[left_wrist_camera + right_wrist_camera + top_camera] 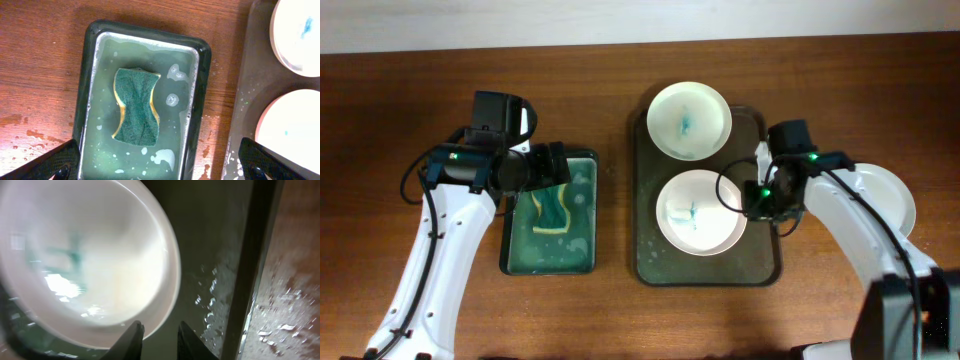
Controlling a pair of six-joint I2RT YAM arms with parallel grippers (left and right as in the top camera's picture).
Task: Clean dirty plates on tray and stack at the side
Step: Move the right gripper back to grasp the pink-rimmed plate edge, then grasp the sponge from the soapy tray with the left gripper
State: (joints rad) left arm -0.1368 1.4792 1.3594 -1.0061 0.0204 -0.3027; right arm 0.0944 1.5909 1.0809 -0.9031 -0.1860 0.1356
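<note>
Hovering at rim of near pinkish round plate (pixel 700 211), right gripper (pixel 159 332) fingers narrowly parted.
On dark olive-brown rectangular tray (pixel 655 265): that plate plus far pale round plate (pixel 689 120), both blue-smeared at centre. Right of tray on wooden table (pixel 600 320), third pale plate (pixel 892 195). Wide-spread left gripper (pixel 160 162) above green sponge (pixel 136 106) in small dark-green tray (pixel 200 65).

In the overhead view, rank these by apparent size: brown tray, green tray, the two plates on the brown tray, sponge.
1. brown tray
2. green tray
3. upper plate and lower plate: they look about alike, so they are not ranked against each other
4. sponge
</note>
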